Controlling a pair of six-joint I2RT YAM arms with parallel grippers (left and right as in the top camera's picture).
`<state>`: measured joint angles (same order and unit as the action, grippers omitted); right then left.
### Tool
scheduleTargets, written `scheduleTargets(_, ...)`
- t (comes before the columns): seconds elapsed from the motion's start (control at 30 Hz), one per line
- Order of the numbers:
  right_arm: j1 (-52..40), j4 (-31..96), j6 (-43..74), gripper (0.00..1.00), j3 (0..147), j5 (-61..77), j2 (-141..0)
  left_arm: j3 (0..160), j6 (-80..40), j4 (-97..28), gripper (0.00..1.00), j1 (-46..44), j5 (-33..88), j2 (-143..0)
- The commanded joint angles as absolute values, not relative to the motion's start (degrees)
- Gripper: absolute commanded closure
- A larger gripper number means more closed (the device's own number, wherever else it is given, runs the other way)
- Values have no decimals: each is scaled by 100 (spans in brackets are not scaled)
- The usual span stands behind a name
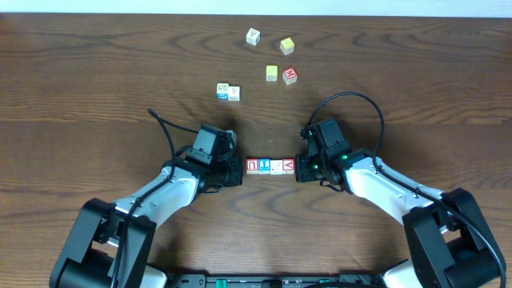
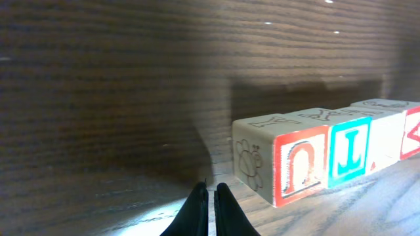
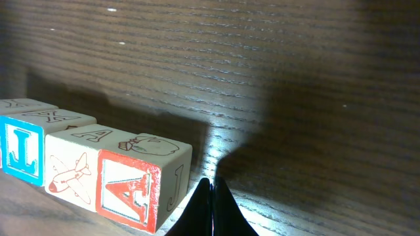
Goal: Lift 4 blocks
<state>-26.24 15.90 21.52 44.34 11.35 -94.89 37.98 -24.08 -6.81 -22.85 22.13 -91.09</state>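
Four blocks lie in a tight row on the table: a red U-lettered block (image 1: 253, 166), a blue block (image 1: 265, 166), a white block (image 1: 277, 166) and a red block (image 1: 289, 166). My left gripper (image 1: 238, 172) sits at the row's left end, shut and holding nothing. In the left wrist view its tips (image 2: 211, 190) rest low on the table beside the red U block (image 2: 298, 164). My right gripper (image 1: 300, 170) is at the row's right end, also shut and empty. Its tips (image 3: 211, 185) are close to the red block (image 3: 128, 190). Contact cannot be told.
Several loose cubes lie farther back: a white one (image 1: 253, 36), two yellow ones (image 1: 286, 46) (image 1: 272, 74), a red one (image 1: 290, 75) and a pair (image 1: 228, 92). Both arms reach in from the near edge, with a cable looping above the right wrist (image 1: 352, 100).
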Motion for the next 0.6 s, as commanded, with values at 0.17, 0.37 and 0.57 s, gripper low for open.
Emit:
scheduleTargets(0.17,-2668,1669,2252,99,4469,873,-9561,3774,-2683,-731,93,-2021,2123,-9157)
scheduleTargets(0.37,-2668,2023,2224,99,4722,602,-9561,3966,-2528,-1037,93,-2001,2132,-9157)
scheduleTargets(0.57,-2657,2071,2226,99,4840,600,-9561,4152,-2351,-1267,93,-1999,1938,-9157)
